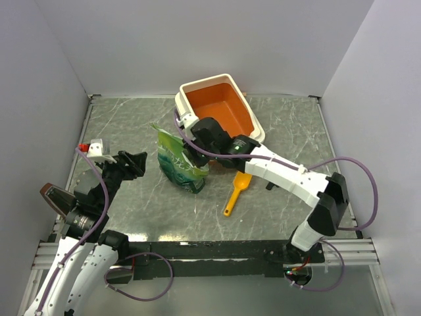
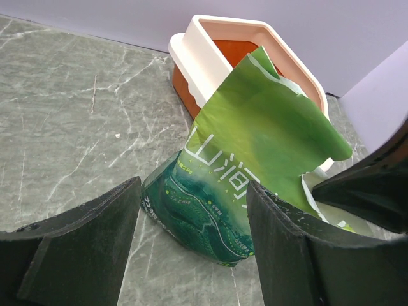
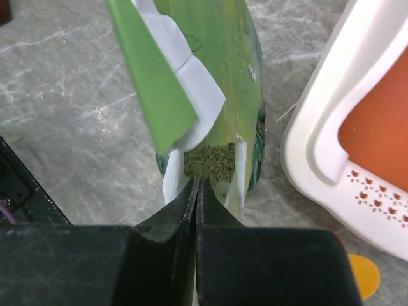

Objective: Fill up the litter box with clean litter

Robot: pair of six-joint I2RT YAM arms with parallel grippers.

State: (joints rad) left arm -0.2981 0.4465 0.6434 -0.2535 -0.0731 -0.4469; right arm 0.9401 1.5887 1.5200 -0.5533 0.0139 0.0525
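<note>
The litter box (image 1: 197,85), orange inside with a cream rim, sits at the back of the table; its rim also shows in the left wrist view (image 2: 197,57) and the right wrist view (image 3: 312,140). An open green bag (image 1: 179,164) stands in front of it. Greenish-tan litter granules (image 3: 209,162) lie inside the bag (image 3: 236,57). My right gripper (image 1: 195,153) (image 3: 196,182) is shut at the near edge of the bag's mouth, pinching that edge. My left gripper (image 1: 135,161) (image 2: 192,186) is open, facing the bag (image 2: 255,140) from the left with a gap between.
An orange-yellow scoop (image 1: 235,192) lies on the table right of the bag, in front of the box; its end shows in the right wrist view (image 3: 363,275). White walls enclose the marbled table (image 1: 118,125) on three sides.
</note>
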